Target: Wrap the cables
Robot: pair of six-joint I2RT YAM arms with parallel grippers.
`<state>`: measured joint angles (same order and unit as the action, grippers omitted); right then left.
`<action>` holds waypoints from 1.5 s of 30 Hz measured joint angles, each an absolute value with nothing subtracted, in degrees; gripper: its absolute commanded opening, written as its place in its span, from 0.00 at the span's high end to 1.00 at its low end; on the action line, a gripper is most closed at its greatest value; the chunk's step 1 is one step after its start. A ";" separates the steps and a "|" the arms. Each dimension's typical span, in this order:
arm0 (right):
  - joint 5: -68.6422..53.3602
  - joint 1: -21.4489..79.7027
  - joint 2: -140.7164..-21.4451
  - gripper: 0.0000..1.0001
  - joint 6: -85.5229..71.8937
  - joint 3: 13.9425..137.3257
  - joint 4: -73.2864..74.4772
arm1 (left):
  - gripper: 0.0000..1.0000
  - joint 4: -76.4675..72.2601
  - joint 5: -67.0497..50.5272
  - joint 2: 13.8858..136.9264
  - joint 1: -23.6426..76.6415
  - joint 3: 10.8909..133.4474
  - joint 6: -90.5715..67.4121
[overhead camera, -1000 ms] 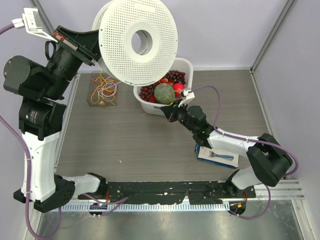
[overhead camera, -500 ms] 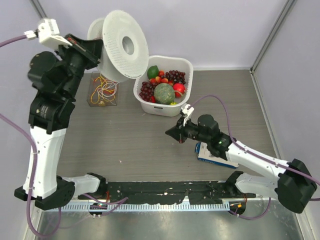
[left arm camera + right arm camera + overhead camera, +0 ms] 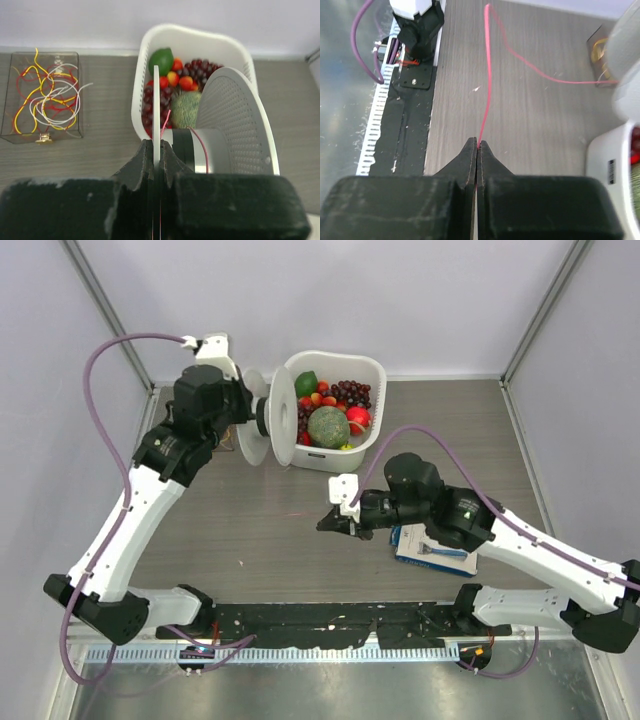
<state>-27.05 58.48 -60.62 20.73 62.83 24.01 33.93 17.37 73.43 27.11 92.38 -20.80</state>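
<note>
Pinching red cable [image 3: 488, 75] between pressed jaws is right gripper [image 3: 477, 145]; left gripper [image 3: 156, 147] clamps spool [image 3: 235, 120].

The cables [image 3: 47, 95] lay as a loose tangle of string-thin red, yellow and white wires in a clear box [image 3: 15, 135] near the far left corner of the table [image 3: 250, 530]. One red cable [image 3: 487, 75] was out of the tangle. Its end was pinched in the closed right gripper [image 3: 477, 145] over the middle of the table. From there it ran straight out, bent sharply and trailed across to the white spool [image 3: 235, 120], where a red strand lay on the hub.
</note>
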 measured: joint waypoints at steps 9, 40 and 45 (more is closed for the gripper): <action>-26.89 60.05 -64.69 0.99 31.42 79.94 31.42 | 1.00 33.93 17.76 71.92 32.49 83.64 -14.96; -23.31 32.16 -79.42 0.99 16.43 95.83 25.23 | 1.00 37.76 -22.72 61.45 34.92 71.33 -3.68; -24.08 27.14 -80.23 0.99 14.68 94.28 24.40 | 1.00 36.10 -27.51 59.31 32.01 70.98 -6.96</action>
<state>-24.08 27.14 -80.23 14.68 94.28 24.40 36.10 -27.51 59.31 32.01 70.98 -6.96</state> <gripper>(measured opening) 0.028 0.054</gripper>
